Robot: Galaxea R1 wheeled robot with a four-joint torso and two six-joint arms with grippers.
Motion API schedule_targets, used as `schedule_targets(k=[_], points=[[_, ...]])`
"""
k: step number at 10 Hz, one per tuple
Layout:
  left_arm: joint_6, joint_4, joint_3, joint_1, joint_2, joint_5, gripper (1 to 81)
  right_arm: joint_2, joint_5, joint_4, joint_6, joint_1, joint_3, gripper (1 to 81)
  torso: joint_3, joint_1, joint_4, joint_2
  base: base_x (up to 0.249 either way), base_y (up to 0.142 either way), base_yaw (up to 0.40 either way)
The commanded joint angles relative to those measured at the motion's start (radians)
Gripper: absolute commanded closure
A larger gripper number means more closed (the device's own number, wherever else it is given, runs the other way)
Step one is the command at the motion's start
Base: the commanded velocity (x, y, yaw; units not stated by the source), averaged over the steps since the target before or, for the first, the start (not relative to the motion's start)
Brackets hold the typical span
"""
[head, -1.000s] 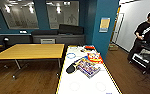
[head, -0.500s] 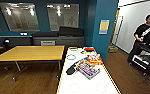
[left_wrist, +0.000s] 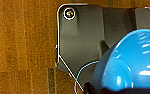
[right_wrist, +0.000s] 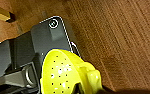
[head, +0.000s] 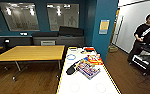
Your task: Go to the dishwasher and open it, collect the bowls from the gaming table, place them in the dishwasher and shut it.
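A bright blue bowl (left_wrist: 133, 62) hangs above the robot's dark base and the wooden floor in the left wrist view, with my left gripper (left_wrist: 116, 91) shut on its rim. In the right wrist view my right gripper (right_wrist: 91, 88) is shut on the edge of a yellow-green bowl (right_wrist: 63, 72) dotted with small holes. The gaming table (head: 68, 82), with a white top and a yellow rim, stretches away right in front in the head view. The dishwasher is out of view.
On the gaming table lie colourful printed packs (head: 88, 68), a dark oblong object (head: 71, 68) and a red item (head: 89, 49). A wooden table (head: 31, 53) stands to the left and a teal pillar (head: 101, 30) behind. A person (head: 146, 37) with a control rig stands at the right.
The person at the right has stayed in about the same place. The gaming table and the things on it stay where they were.
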Motion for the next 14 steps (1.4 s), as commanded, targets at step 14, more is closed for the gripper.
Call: schedule_targets(k=[14], points=[[0.005, 0.055, -0.005, -0.042, 0.130, 0.064, 81.1, 0.082, -0.112, -0.021, -0.013, 0.081, -0.107, 81.1, 0.000, -0.002, 0.000, -0.001, -0.081, 0.000, 0.000]])
